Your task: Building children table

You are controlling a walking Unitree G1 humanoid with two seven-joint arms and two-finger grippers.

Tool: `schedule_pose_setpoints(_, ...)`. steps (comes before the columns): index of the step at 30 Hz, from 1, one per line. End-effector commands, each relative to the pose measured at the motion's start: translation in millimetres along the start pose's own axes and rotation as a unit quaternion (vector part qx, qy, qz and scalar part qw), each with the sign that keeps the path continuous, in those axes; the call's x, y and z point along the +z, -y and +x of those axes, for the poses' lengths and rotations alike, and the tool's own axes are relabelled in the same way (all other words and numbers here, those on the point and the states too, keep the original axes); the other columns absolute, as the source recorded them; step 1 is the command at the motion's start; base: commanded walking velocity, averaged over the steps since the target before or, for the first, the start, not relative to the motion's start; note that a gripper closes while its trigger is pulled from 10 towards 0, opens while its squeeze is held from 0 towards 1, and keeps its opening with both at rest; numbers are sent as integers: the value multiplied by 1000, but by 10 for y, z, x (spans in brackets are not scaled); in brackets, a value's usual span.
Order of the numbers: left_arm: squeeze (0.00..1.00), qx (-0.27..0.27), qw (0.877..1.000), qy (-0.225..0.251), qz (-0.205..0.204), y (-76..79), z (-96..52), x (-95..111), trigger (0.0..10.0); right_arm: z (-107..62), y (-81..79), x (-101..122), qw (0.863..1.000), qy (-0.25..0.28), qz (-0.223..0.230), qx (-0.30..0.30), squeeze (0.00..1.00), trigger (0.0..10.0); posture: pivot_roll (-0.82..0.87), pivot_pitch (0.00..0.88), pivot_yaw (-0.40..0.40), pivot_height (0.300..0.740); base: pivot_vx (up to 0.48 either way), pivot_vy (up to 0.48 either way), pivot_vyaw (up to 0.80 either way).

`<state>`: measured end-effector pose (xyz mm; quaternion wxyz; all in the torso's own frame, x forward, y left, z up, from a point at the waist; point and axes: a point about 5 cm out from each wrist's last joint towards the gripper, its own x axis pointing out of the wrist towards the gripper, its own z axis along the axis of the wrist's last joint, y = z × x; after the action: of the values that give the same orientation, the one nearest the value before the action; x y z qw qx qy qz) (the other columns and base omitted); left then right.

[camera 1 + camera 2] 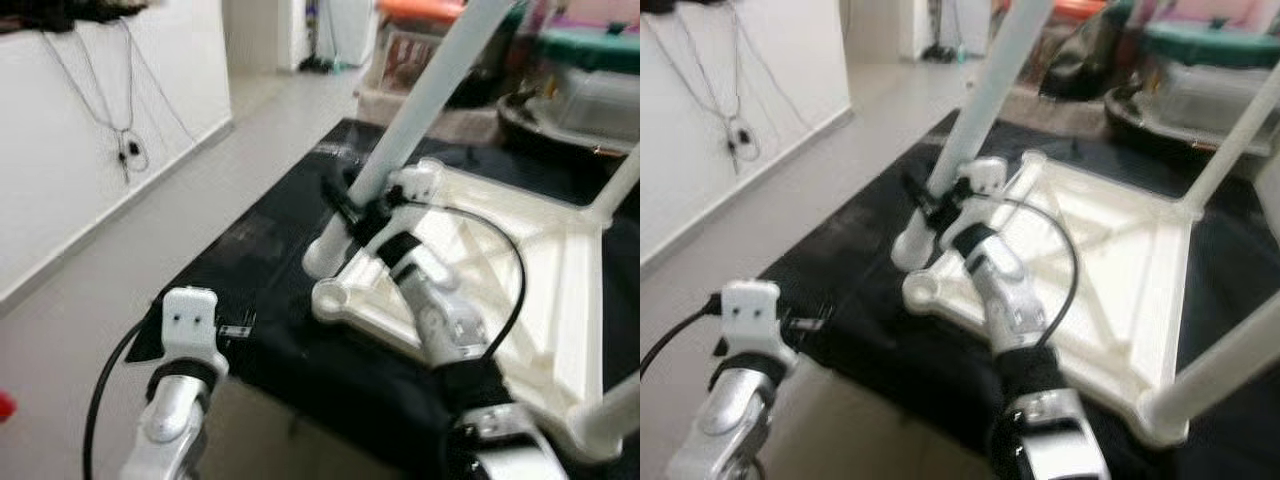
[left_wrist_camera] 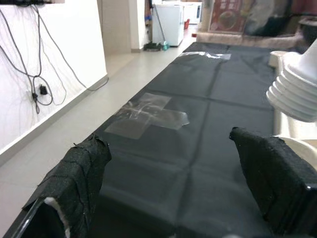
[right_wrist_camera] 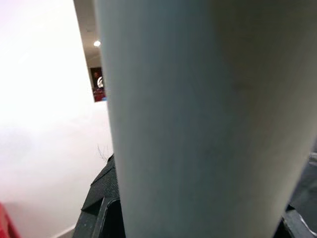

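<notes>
Where the left arm rises nearest the camera, the left gripper (image 1: 235,329) hangs over the near edge of the black sheet (image 1: 270,250), its fingers (image 2: 81,171) spread wide apart with nothing between them; in the left wrist view a patch of clear tape (image 2: 148,115) lies on the sheet ahead of it, and the ribbed end of a white leg (image 2: 295,89) shows just beside the far finger. Just beyond, the right arm reaches forward over the upturned white tabletop (image 1: 500,270), which lies underside up on the sheet; an open round socket (image 1: 330,296) sits at its near corner, close beside the arm. The right gripper (image 1: 355,205) is clamped around a white table leg (image 1: 420,100) low on its shaft; the leg leans up and away from the near corner, its lower end (image 1: 322,256) held in the air just above the socket rather than in it; the right wrist view has the pale shaft pressed between the black fingers (image 3: 101,208). Farther right, two more legs (image 1: 1235,135) stand up from the tabletop's corners. At the left, a white wall (image 1: 80,150) with dangling cables (image 1: 125,140) runs along the grey floor (image 1: 260,100); beyond the sheet stands blurred furniture.
</notes>
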<state>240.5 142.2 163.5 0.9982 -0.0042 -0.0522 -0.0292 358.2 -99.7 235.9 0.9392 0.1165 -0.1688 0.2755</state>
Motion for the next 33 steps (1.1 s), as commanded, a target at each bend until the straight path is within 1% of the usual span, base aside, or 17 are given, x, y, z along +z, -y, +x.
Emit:
schedule_pose_setpoints(1, 0, 5, 1000, 0, 0, -5, 3, -4, 10000, 13, -32, 41, 1000, 12, 1, 5, 0, 10000, 98, 33, -85, 740, 0, 0, 0)
schedule_pose_setpoints(5, 0, 6, 1000, 7, 12, -21, 15, 19, 10000, 11, -55, 25, 1000, 10, 2, 6, 0, 10000, 99, 36, -85, 740, 0, 0, 0)
schedule_pose_setpoints(9, 0, 4, 1000, 8, 12, -15, 20, 25, 10000, 10, -59, 23, 1000, 10, 2, 6, 0, 10000, 98, 36, -83, 740, 0, 0, 0)
schedule_pose_setpoints(14, 0, 0, 1000, 9, 22, -3, 15, 24, 10000, -2, -49, 20, 1000, 11, -1, 0, 0, 10000, 99, 40, -82, 740, 0, 0, 0)
schedule_pose_setpoints(18, 0, -3, 1000, 9, 20, 2, 15, 20, 10000, -5, -44, 18, 1000, 11, 1, 0, 0, 10000, 99, 41, -82, 740, 0, 0, 0)
schedule_pose_setpoints(19, 0, 3, 1000, 9, 26, -6, 17, 19, 10000, -9, -41, 10, 1000, 9, 3, 0, 0, 10000, 99, 40, -81, 740, 0, 0, -456)
schedule_pose_setpoints(21, 0, 5, 1000, 9, 27, -10, 18, 17, 10000, -13, -40, 15, 1000, 14, 7, 0, 0, 10000, 99, 40, -81, 740, 0, 0, -228)
schedule_pose_setpoints(23, 0, 6, 999, 11, 37, -18, 20, 21, 10000, -16, -36, 13, 1000, 11, 3, -3, 0, 10000, 99, 40, -81, 740, 0, 0, 0)
schedule_pose_setpoints(27, 0, 7, 999, 10, 31, -29, 19, 14, 10000, -19, -40, 11, 1000, 11, 2, 0, 0, 10000, 100, 41, -82, 740, 0, 0, 0)
schedule_pose_setpoints(33, 0, 8, 999, 12, 34, -42, 22, 18, 10000, -20, -43, 5, 1000, 11, 3, 2, 0, 10000, 103, 42, -85, 740, 0, 0, 0)
